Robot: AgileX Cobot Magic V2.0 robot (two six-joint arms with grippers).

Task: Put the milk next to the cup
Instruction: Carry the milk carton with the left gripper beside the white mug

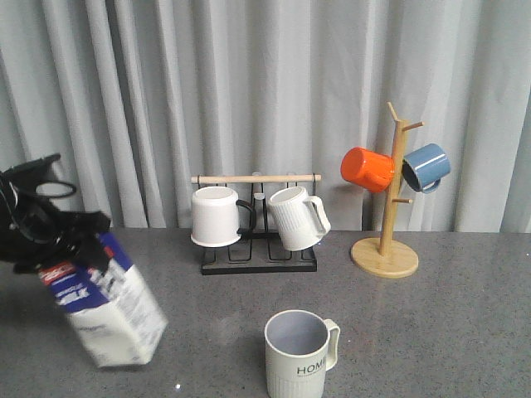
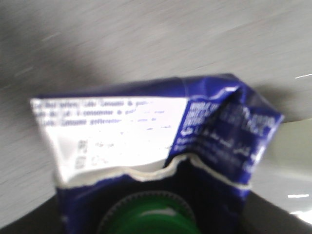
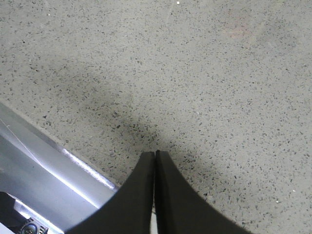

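While it tilts, the milk (image 1: 112, 303) hangs gripped under the left pincer (image 1: 62, 245).

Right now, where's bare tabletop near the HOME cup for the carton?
Free: the grey patch between the tilted milk, held by the left gripper, and the cup; also right of the cup, before the wooden mug tree. Crowded: behind, around the black mug rack.

Lower left: left gripper (image 1: 70, 240) grips the tilted milk (image 1: 112, 311) near its top; contact blurred. Cup (image 1: 299, 355) stands bottom centre, well apart.
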